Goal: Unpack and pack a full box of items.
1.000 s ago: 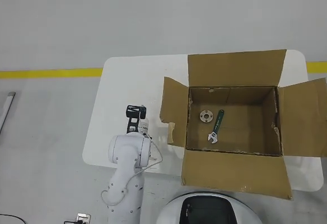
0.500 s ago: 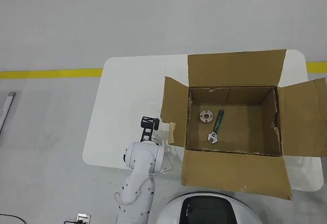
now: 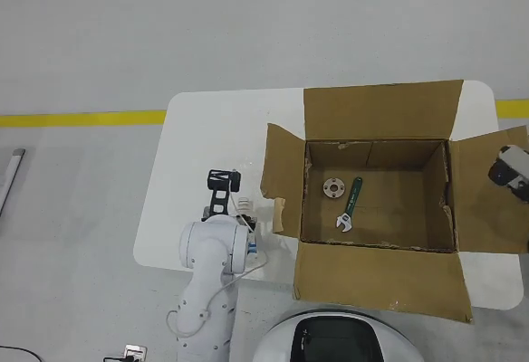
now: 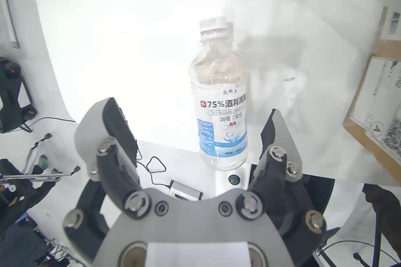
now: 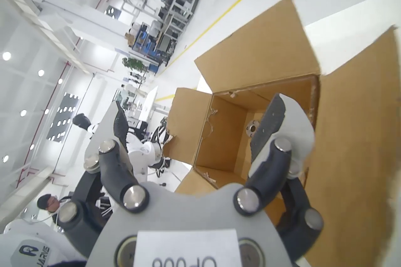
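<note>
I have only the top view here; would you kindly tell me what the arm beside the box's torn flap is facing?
Observer: The left wrist view shows a clear bottle with a white cap, lying on its side on the white table.
Operator: Thank you. Is it gripped?
Observer: No. The left gripper has its jaws open, and neither one touches the bottle.
Operator: And the arm at the other side of the box?
Observer: The right gripper is open and empty, and it faces the open cardboard box.
</note>
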Robot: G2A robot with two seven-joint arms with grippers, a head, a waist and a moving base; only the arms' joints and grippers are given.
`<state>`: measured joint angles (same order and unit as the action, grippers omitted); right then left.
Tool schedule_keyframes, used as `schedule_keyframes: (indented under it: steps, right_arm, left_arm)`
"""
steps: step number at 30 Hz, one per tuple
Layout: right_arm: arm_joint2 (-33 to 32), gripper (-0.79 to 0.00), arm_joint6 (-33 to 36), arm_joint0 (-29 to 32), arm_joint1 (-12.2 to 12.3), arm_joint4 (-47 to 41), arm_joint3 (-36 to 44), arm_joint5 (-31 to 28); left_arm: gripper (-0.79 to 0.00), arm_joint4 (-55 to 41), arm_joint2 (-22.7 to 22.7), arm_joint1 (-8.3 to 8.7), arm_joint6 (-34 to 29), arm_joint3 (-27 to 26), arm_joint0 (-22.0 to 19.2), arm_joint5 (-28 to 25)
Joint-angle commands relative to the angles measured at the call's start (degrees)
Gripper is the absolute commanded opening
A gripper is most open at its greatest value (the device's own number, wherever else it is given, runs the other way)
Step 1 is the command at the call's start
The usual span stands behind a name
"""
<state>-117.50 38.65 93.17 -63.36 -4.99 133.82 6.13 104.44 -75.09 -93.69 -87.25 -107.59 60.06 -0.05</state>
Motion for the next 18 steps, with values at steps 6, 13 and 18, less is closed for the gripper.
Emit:
schedule_keyframes:
  steps: [6,13,18]
  right_arm:
    - [14.4,0.000,-1.8,-4.8,0.3,7.0,-6.1,1.4]
    - [15.2,0.000,-2.5,-4.8,0.3,7.5,-6.8,1.0]
    - [15.3,0.000,-2.5,-4.8,0.3,7.5,-6.6,0.9]
  left_arm:
    - [0.000,0.7,-1.0,-0.07,0.4,-3.3,-1.4,1.9]
    - [0.000,1.2,-1.0,-0.08,0.2,-4.3,-2.1,1.6]
    - [0.000,1.2,-1.0,-0.08,0.2,-4.3,-2.1,1.6]
